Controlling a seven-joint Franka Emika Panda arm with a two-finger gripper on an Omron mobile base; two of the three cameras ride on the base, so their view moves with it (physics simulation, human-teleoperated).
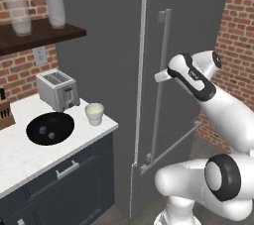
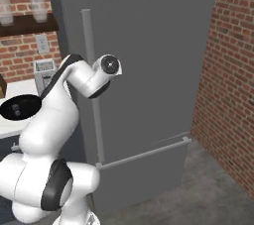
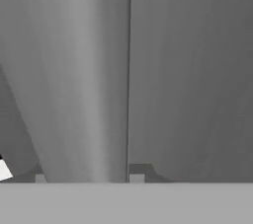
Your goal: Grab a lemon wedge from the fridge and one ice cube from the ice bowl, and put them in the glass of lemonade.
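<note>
Shelf: a dark wooden wall shelf [image 1: 42,34] carried two tall clear glasses [image 1: 22,13] at upper left.
Toaster: a boxy silver toaster [image 1: 58,89] stood at the back of the white desk [image 1: 20,162].
Ice bowl: the wide, shallow, round black bowl [image 1: 50,128] lay on the desk in front of the toaster, with small dark-looking cubes inside.
Lemonade: the short off-white cup of pale yellow liquid [image 1: 94,113] stood just right of the bowl, near the desk's edge.
Fridge: the tall dark-grey cabinet [image 1: 119,70] had its door slightly ajar; its inside was hidden, so the lemon wedge could not be seen.
Handle: the long vertical grey bar [image 1: 161,85] ran down the door.
Hand: the white two-finger hand [image 1: 161,76] was at the bar handle, partly closed and apparently clasping it; contact itself was hard to confirm.
</note>
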